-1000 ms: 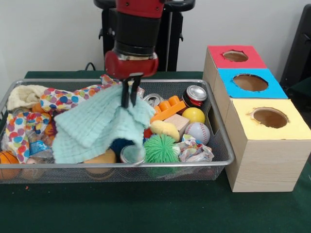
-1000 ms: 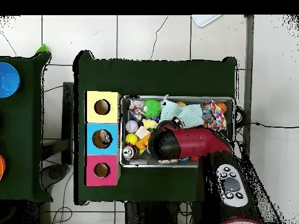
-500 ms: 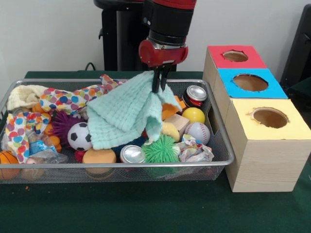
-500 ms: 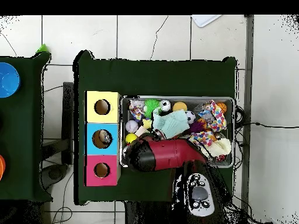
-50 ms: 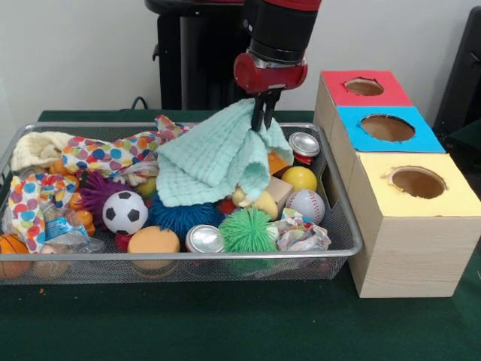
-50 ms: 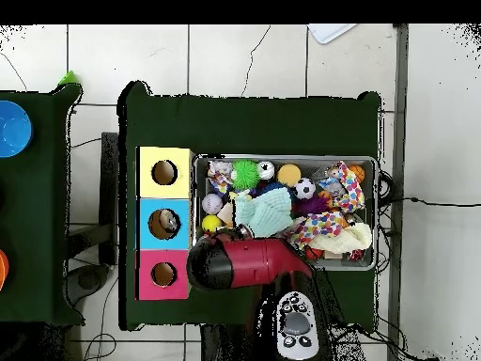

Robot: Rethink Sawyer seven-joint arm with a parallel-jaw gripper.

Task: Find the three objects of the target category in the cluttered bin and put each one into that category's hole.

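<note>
While it hangs above the right part of the wire bin [image 5: 353, 239], the gripper [image 5: 264, 120] has its fingers pinched together on the top edge of a pale mint-green washcloth [image 5: 218, 159]. The cloth is lifted and drapes down and to the left from the pinch point, covering part of the clutter below. Just right of the gripper lies a soda can [image 5: 304, 146], with a yellow ball [image 5: 300, 178] and a baseball [image 5: 306, 204] below it. Under the cloth's lower edge sit a blue spiky ball [image 5: 180, 216], a green spiky ball [image 5: 248, 230] and a silver can [image 5: 204, 239]. Further left are a small soccer ball [image 5: 124, 212] and a polka-dot cloth [image 5: 105, 156]. Right of the bin stands the wooden sorting box [image 5: 409, 252], with red [image 5: 364, 87], blue [image 5: 387, 128] and yellow [image 5: 418, 182] holes. In the overhead view the washcloth [image 6: 272, 211] lies beside the arm [image 6: 246, 264].
</note>
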